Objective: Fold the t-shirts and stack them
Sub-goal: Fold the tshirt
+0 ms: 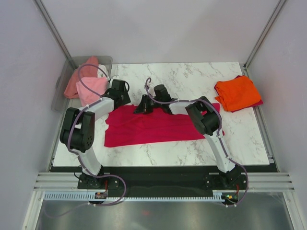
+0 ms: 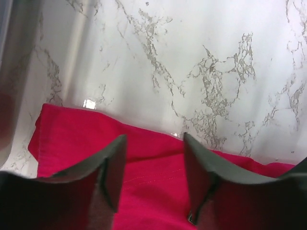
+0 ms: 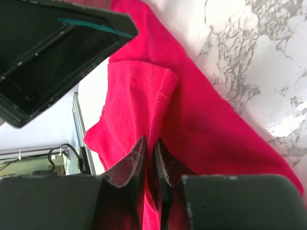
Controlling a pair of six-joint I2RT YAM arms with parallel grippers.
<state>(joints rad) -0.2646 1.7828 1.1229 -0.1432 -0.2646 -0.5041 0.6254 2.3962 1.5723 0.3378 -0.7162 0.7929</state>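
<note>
A crimson t-shirt (image 1: 158,125) lies spread flat across the middle of the marble table. My right gripper (image 1: 144,106) is at its far edge and is shut on a raised fold of the crimson cloth (image 3: 144,96), which runs between the jaws (image 3: 149,148). My left gripper (image 1: 120,96) is open over the shirt's far left corner, with the crimson cloth (image 2: 153,191) showing between its fingers (image 2: 154,163) and nothing held. A folded orange t-shirt (image 1: 237,92) lies at the far right. A light pink t-shirt (image 1: 91,88) and a salmon one (image 1: 79,79) hang at the bin.
A clear grey plastic bin (image 1: 61,86) stands at the table's far left corner. A dark pink edge (image 1: 259,103) shows under the orange shirt. The left gripper's black body (image 3: 57,43) is close to the right one. Bare marble (image 1: 192,79) lies behind the shirt.
</note>
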